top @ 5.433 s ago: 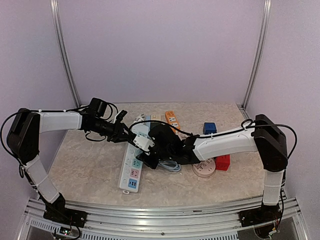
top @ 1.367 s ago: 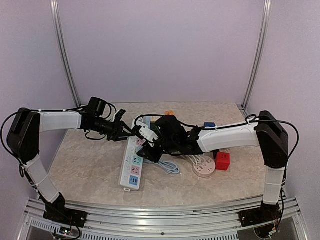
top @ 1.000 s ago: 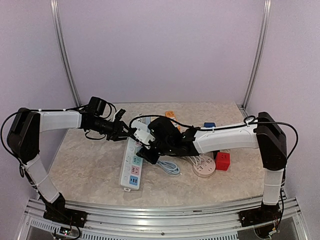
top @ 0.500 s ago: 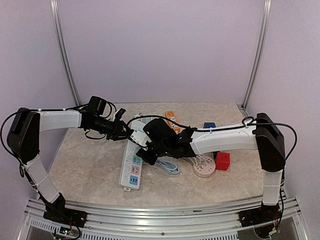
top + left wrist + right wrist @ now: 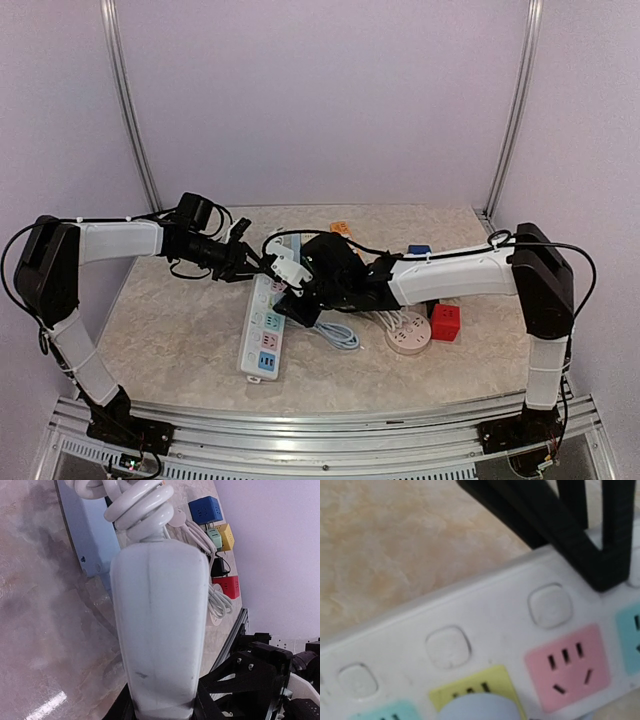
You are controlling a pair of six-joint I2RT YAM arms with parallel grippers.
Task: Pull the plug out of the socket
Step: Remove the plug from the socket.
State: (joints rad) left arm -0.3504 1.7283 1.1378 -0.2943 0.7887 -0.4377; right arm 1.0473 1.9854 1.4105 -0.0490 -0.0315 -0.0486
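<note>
A white power strip with coloured sockets is held lengthwise above the middle of the table. My left gripper reaches in from the left and is shut on the strip's far end. In the left wrist view the strip's side fills the space between the black jaws of the left gripper. My right gripper comes from the right, down over the strip's far half. The right wrist view shows the strip close up. A pale plug sits over the yellow socket, held at the bottom edge. A black left finger rests on the strip.
A round white socket, a red cube and a blue cube stand to the right. An orange strip and a light blue strip lie behind. A coiled light blue cable lies beside the white strip.
The right gripper swung a little left along the strip, then came back right. The left arm and the strip have stayed put.
</note>
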